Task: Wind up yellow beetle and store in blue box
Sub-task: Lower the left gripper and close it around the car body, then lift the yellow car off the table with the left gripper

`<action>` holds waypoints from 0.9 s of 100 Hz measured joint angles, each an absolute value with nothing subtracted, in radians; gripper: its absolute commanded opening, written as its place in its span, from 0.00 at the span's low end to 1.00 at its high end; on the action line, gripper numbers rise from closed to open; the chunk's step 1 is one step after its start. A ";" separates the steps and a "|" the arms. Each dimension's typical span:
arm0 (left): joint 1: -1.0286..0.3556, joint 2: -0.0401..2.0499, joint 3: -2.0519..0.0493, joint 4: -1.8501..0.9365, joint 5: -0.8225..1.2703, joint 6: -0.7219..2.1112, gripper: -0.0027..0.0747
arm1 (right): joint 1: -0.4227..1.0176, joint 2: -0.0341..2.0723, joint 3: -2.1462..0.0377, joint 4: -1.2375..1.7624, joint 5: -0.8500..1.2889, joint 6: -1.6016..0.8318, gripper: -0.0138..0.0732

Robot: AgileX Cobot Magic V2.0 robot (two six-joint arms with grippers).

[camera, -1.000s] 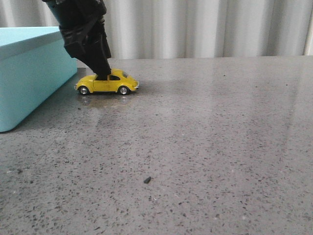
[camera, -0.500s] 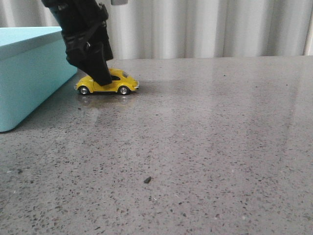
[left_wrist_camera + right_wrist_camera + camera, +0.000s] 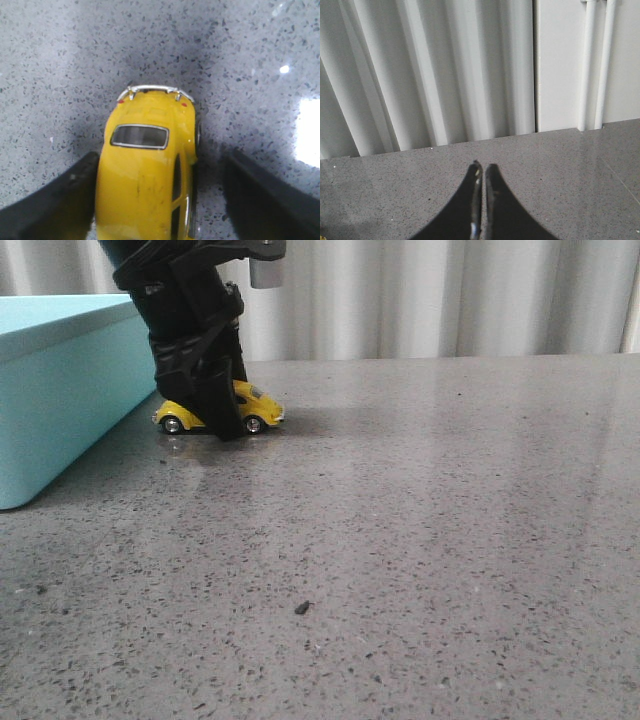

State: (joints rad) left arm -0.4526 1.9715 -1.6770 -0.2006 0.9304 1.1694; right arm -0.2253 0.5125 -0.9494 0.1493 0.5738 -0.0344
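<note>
A grey speckled table (image 3: 420, 520) bears the yellow beetle (image 3: 255, 405) beside the blue box (image 3: 60, 390).

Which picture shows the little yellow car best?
The left wrist view: the yellow beetle fills it from above, between open jaws. The front view shows only its ends behind the left gripper. The right wrist view misses it.
</note>
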 measured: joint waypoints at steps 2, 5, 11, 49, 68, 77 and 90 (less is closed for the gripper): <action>-0.453 1.972 -1.677 -0.199 0.930 1.169 0.48 | -0.225 0.513 -0.949 0.149 0.574 -0.034 0.09; -0.453 1.972 -1.677 -0.198 0.928 1.171 0.46 | -0.225 0.513 -0.949 0.149 0.574 -0.034 0.09; -0.453 1.972 -1.679 -0.198 0.926 1.171 0.41 | -0.225 0.513 -0.949 0.149 0.574 -0.034 0.09; -0.453 1.972 -1.685 -0.200 0.924 1.171 0.34 | -0.225 0.513 -0.949 0.149 0.572 -0.034 0.09; -0.453 1.976 -1.718 -0.198 0.935 1.171 0.34 | -0.225 0.513 -0.949 0.147 0.566 -0.032 0.09; -0.453 1.982 -1.765 -0.197 0.957 1.171 0.34 | -0.225 0.513 -0.949 0.147 0.566 -0.032 0.09; -0.453 1.982 -1.860 -0.194 1.013 1.162 0.34 | -0.225 0.513 -0.949 0.147 0.566 -0.032 0.09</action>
